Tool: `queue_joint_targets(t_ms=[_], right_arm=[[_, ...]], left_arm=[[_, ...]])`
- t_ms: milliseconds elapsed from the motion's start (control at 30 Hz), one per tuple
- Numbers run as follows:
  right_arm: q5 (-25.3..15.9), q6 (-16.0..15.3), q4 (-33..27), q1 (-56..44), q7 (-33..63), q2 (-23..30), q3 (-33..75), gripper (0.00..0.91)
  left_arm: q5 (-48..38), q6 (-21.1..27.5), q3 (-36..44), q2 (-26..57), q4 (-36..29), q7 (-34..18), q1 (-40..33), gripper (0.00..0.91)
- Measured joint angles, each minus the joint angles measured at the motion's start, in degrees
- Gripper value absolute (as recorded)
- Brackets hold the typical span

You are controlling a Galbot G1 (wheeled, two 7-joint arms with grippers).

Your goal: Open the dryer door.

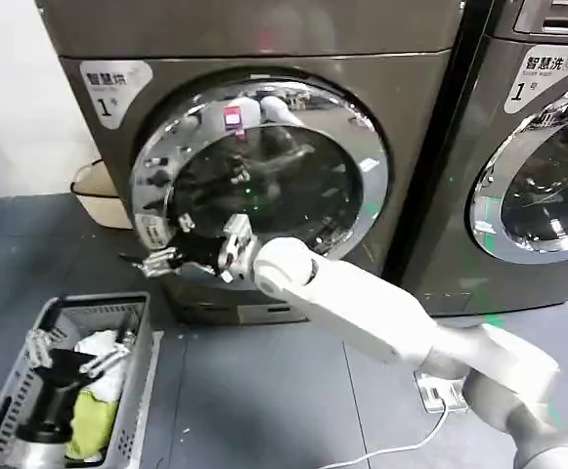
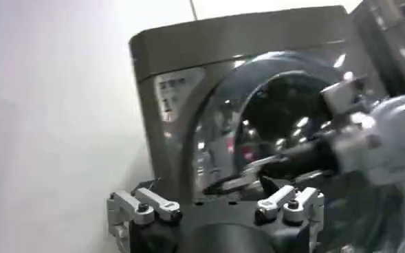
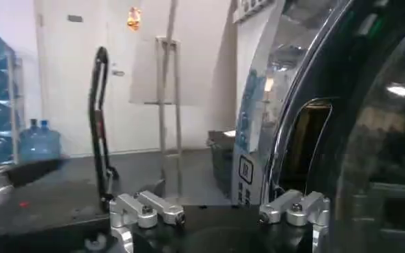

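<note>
The right gripper reaches across to the lower left rim of the dryer door, the round chrome-ringed porthole on the machine marked 1. Its fingers are spread, with nothing between them yet, and the tips sit just at the door's left edge. From the right wrist view, the handle recess shows as a dark slot in the chrome ring, right ahead of the fingers. The door looks shut, flush against the dryer.

For this step to go well, I'd say one finger needs to hook inside that recess before any pull, then the arm should swing outward on an arc around the hinge on the far side, not tug straight back. A shallow hook on slick chrome could slip.

The left gripper hangs idle over the laundry basket, fingers released.
</note>
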Motion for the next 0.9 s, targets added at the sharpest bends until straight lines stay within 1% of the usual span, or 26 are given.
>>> queue_joint_targets(t_ms=[167, 500, 700, 900], right_arm=[[1.63, -0.73, 3.31, -0.13, -3.63, -3.02, -0.19, 0.907], [5.19, -1.63, 8.31, -0.19, -11.32, -8.56, -0.12, 0.907], [5.46, -1.92, 11.64, -0.71, -16.74, -12.33, -0.06, 0.907], [5.52, -1.90, 15.14, -1.29, -20.07, -15.90, 0.29, 0.907]], left_arm=[[-1.59, 0.58, -3.01, 1.86, 1.58, -0.01, -1.04, 0.907], [-3.31, 1.74, -4.23, 5.41, 4.01, 0.00, -3.36, 0.907], [-3.77, 2.09, -4.29, 7.65, 5.23, 0.14, -4.43, 0.907], [-4.05, 2.17, -3.83, 9.54, 6.49, 0.22, -5.50, 0.907]])
